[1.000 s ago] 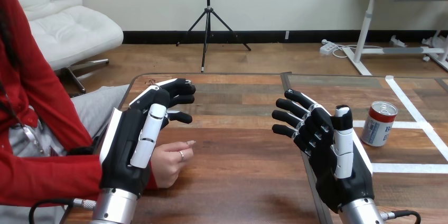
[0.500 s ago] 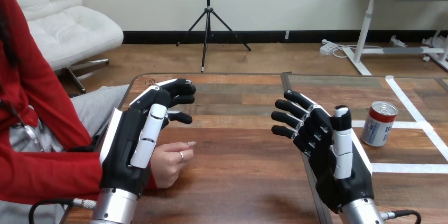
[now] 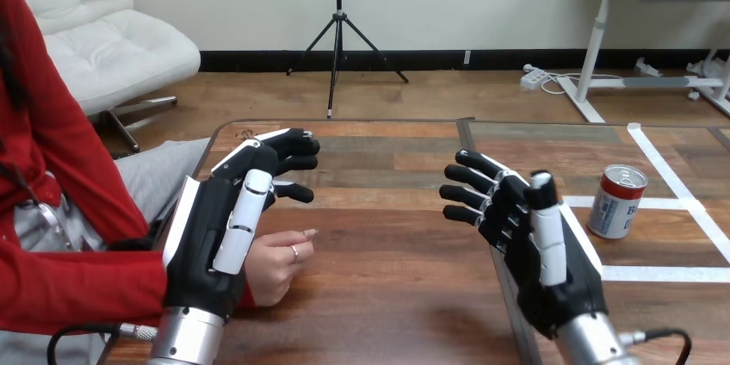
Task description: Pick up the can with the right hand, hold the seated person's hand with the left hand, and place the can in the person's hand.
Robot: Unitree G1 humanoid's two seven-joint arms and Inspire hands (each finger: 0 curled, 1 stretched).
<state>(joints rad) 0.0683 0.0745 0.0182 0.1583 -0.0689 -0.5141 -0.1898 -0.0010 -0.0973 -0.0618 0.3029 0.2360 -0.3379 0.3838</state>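
Fingers [image 3: 469,177] of the right hand [image 3: 534,253] are spread and only lightly bent, with nothing between them and the thumb. Their tips point toward the robot's left and away across the surface [image 3: 387,296], so they are turned from the can [image 3: 617,201] rather than toward it.

The can stands upright to the right of that hand, near it but apart, with bare wood between the two. The hand's thumb is on the side toward the can. The can's long axis runs straight up, with the lid on top and a red band under the rim, and it stands at a white tape line [image 3: 671,204].

Of the two hands the right is much the nearer. As I judge it, the reach calls for a swing to the right and a turn of the wrist, so that the opening between thumb and fingers faces the can's upright wall.

Well apart from the can, beyond the right hand, the left hand [image 3: 219,236] hangs with its fingers loosely extended and empty. The person's hand [image 3: 275,262] rests half curled just beside its palm, on the side toward the can. No robot finger is round it, and whether the two touch I cannot tell.
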